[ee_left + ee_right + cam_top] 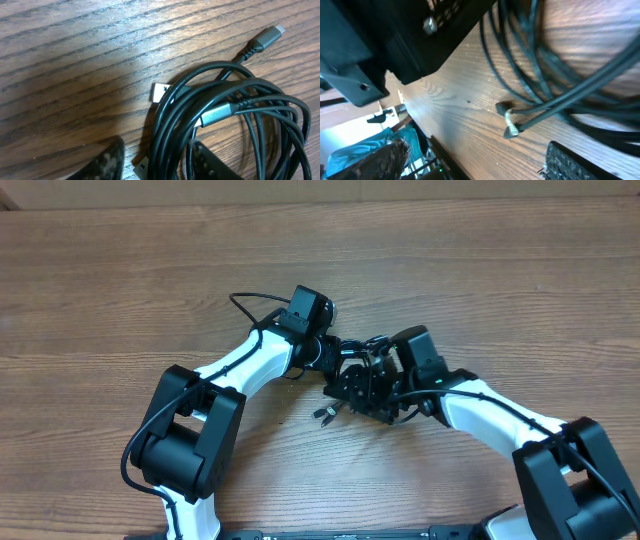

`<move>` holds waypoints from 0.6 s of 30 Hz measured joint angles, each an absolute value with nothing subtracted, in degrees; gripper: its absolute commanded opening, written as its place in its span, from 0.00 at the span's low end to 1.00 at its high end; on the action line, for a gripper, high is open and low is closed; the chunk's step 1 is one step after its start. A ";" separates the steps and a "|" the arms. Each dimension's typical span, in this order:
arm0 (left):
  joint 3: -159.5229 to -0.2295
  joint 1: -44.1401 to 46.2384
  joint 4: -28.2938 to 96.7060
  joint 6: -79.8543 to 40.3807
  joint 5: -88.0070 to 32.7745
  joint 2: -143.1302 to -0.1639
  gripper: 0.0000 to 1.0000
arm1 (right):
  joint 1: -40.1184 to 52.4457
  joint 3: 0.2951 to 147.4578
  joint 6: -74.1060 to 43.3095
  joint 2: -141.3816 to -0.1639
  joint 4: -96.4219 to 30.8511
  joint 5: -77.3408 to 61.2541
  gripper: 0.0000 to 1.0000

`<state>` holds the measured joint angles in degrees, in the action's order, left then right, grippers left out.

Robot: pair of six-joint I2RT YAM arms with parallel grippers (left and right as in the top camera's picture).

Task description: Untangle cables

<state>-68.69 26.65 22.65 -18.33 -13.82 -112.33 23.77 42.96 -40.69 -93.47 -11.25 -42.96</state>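
Left jaws stand parted at the bottom edge of the left wrist view, one dark finger (106, 161) at lower left and the other (212, 162) at lower centre. The cables (165, 125), a bundle of thin black cords in overlapping loops, lie on the wooden counter (75, 60) and run down between these two fingers, closer to the lower-centre one. Neither finger is seen pressing on the cords. A grey plug (270, 36) points toward the upper right corner, a silver plug (216, 114) lies across the middle of the loops, and a pale plug (161, 91) sits at the bundle's left edge.

Right jaws are spread wide in the right wrist view, with one blurred finger (385, 160) at lower left and one (580, 160) at lower right. Black cords (600, 75) cross the upper right of that frame, and two small plug ends (507, 120) rest on the counter between the fingers, touching neither.

From overhead, both arms meet at the centre of the counter (120, 270), over the dark tangle, with plug tips (325, 413) poking out at its lower left.
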 measured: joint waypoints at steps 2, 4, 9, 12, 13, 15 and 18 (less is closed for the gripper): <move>-68.69 26.65 22.63 -18.09 -13.82 -112.33 0.32 | 22.26 42.96 -39.79 -93.43 -12.64 -42.37 0.88; -68.69 26.65 22.65 -18.11 -13.82 -112.33 0.25 | 20.84 42.96 -39.24 -93.43 -13.61 -41.28 0.88; -68.69 26.65 22.63 -18.04 -13.82 -112.33 0.11 | 18.28 42.96 -38.54 -93.43 -13.47 -39.81 0.87; -68.69 26.65 22.55 -17.72 -13.80 -112.33 0.04 | 16.91 42.96 -38.33 -93.43 -13.15 -39.48 0.86; -68.69 26.65 22.48 -17.54 -13.82 -112.33 0.04 | 16.64 42.96 -38.33 -93.43 -13.13 -39.44 0.81; -68.69 26.65 22.44 -17.06 -13.80 -112.33 0.04 | 15.99 42.96 -38.15 -93.43 -12.99 -39.35 0.71; -68.69 26.65 22.24 -15.94 -13.85 -112.33 0.04 | 15.16 42.98 -38.19 -93.43 -11.14 -39.64 0.41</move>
<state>-68.69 26.65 22.24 -15.94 -13.85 -112.33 15.16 42.98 -38.20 -93.43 -11.14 -39.64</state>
